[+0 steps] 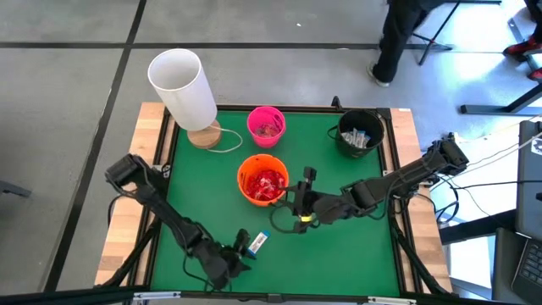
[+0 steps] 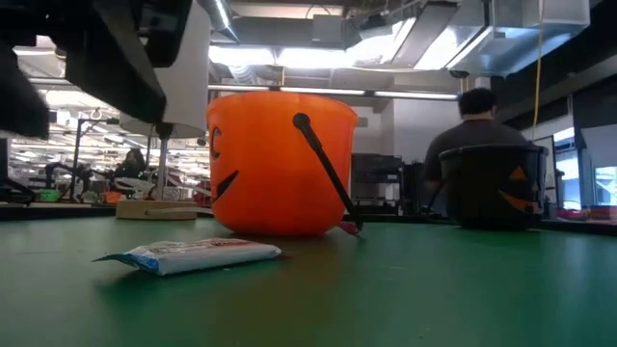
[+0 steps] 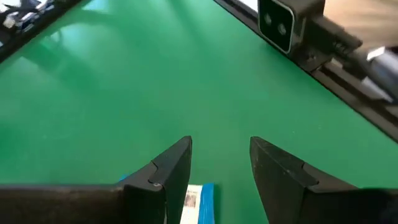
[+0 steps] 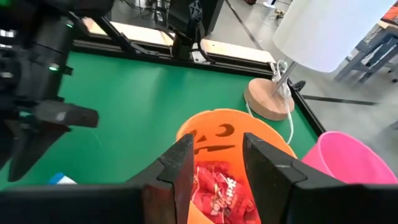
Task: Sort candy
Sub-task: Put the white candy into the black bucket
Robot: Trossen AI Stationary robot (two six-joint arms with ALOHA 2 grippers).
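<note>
High: orange bucket (image 1: 262, 180) centre of the table (image 1: 356, 246), red candy (image 1: 266, 183) piled inside. Right tool (image 1: 298, 200) just beside its rim, left tool (image 1: 240, 251) nearer the front edge, beside a blue-white bar (image 1: 258, 241).

Low: bar (image 2: 193, 254) lies flat in front of the orange bucket; crinkly film, likely light and slippery (pinch across the middle).

Left wrist: left tool part-open, empty, bar (image 3: 200, 203) just beside one finger.

Right wrist: right tool part-open, empty, over the glossy red candy (image 4: 217, 190).

You've got a matt green felt-like table (image 1: 339, 246) with a bare wood rim (image 1: 127, 203). Orange bucket (image 2: 280, 164): smooth, glossy plastic. Candy (image 4: 214, 193) wrappers: shiny red foil. Lamp base (image 4: 268, 102): pale wood. Pincer fingers (image 3: 168, 171): matt black plastic.
</note>
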